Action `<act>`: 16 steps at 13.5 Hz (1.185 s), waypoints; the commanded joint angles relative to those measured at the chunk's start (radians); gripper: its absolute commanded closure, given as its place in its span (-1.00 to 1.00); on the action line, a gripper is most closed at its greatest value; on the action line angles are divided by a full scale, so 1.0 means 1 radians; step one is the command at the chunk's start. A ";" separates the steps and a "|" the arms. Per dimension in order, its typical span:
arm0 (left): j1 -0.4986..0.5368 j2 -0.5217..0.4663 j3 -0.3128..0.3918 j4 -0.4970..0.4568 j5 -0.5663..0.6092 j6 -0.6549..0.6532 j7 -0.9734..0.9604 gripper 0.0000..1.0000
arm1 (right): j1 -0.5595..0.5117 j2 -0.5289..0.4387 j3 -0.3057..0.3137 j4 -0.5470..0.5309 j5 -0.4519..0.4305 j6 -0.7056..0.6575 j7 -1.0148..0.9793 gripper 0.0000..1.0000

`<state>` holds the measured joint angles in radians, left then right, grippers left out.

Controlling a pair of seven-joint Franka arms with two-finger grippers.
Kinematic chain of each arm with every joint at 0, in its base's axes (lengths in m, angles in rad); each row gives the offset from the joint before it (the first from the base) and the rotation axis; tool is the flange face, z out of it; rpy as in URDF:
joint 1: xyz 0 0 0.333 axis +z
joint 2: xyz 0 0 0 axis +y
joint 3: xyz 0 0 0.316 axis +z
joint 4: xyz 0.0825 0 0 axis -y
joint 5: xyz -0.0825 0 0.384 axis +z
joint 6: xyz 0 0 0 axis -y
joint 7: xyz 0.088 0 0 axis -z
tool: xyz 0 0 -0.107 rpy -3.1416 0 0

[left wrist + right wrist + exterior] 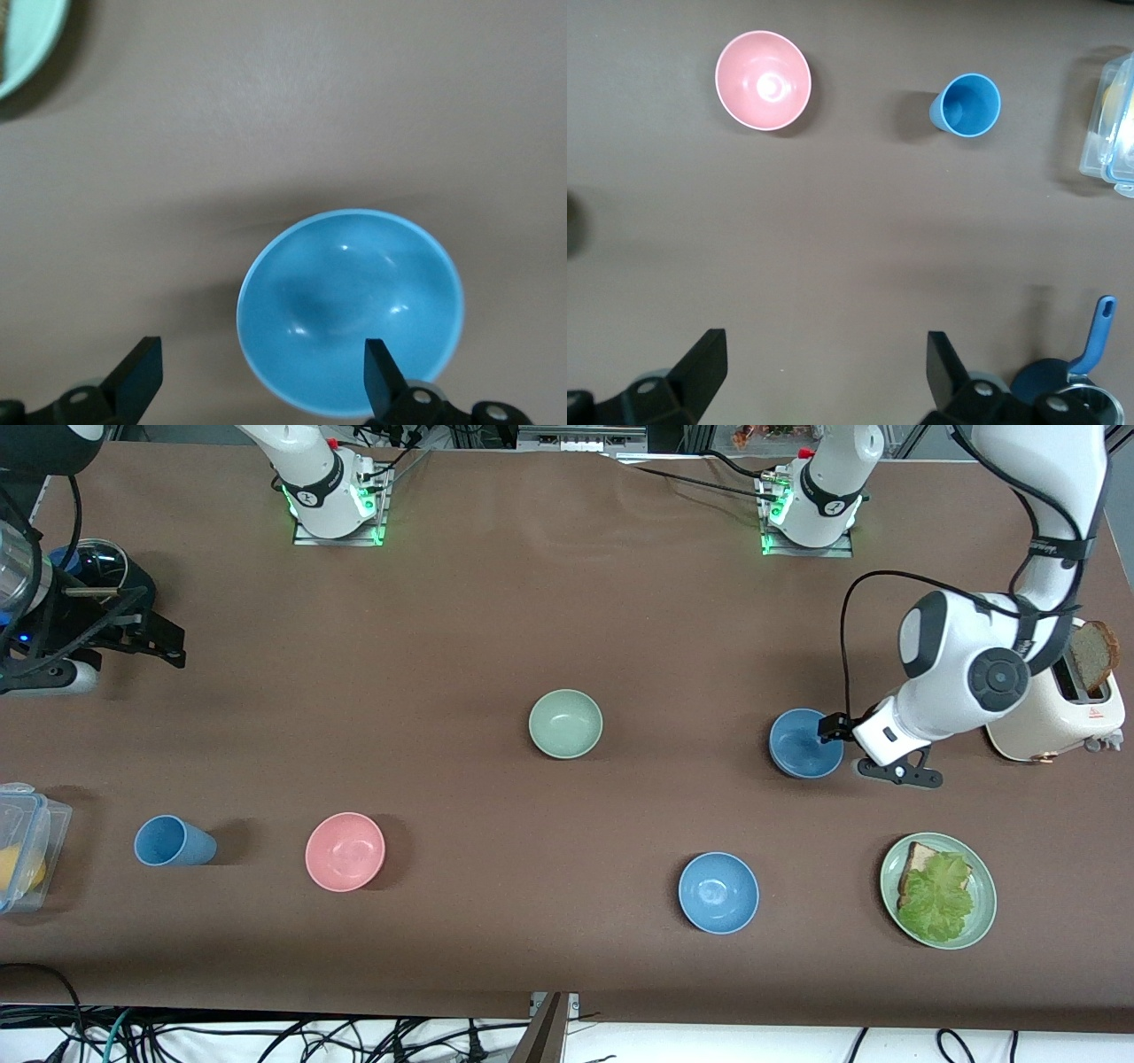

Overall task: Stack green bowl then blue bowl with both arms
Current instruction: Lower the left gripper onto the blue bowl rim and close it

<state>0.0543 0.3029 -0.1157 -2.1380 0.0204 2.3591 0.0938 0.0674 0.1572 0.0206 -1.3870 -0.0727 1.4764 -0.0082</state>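
The pale green bowl [565,724] stands alone at the middle of the table. The muted blue bowl [805,743] stands toward the left arm's end, and it also shows in the left wrist view [350,310]. My left gripper [840,733] is still above that bowl's rim on the toaster side. It is open [259,361], with one finger over the inside of the bowl and the other outside it, and it holds nothing. My right gripper [152,636] waits high over the right arm's end of the table, open and empty [824,361].
A brighter sky-blue bowl [718,892] and a green plate [985,908] with sandwich and lettuce lie nearer the front camera. A toaster [1054,713] with bread stands beside the left arm. A pink bowl [345,851], blue cup [173,841] and plastic container [27,850] lie toward the right arm's end.
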 commanded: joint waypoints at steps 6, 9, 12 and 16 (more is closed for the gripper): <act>0.021 0.045 -0.004 -0.074 0.029 0.161 0.020 0.17 | -0.020 -0.016 -0.059 -0.026 0.005 -0.015 -0.079 -0.98; 0.021 0.053 -0.004 -0.071 0.027 0.161 0.020 0.94 | -0.021 -0.008 -0.061 -0.020 0.004 -0.013 -0.081 -0.98; 0.021 0.048 -0.002 -0.065 0.027 0.154 0.020 1.00 | -0.024 -0.007 -0.061 -0.020 0.004 -0.005 -0.082 -0.98; 0.021 0.035 -0.004 -0.024 0.027 0.100 0.015 1.00 | -0.023 -0.007 -0.059 -0.018 0.005 -0.002 -0.081 -0.98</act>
<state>0.0681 0.3482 -0.1172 -2.1982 0.0271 2.5105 0.1039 0.0527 0.1608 -0.0429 -1.3997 -0.0723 1.4699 -0.0754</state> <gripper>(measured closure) 0.952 0.004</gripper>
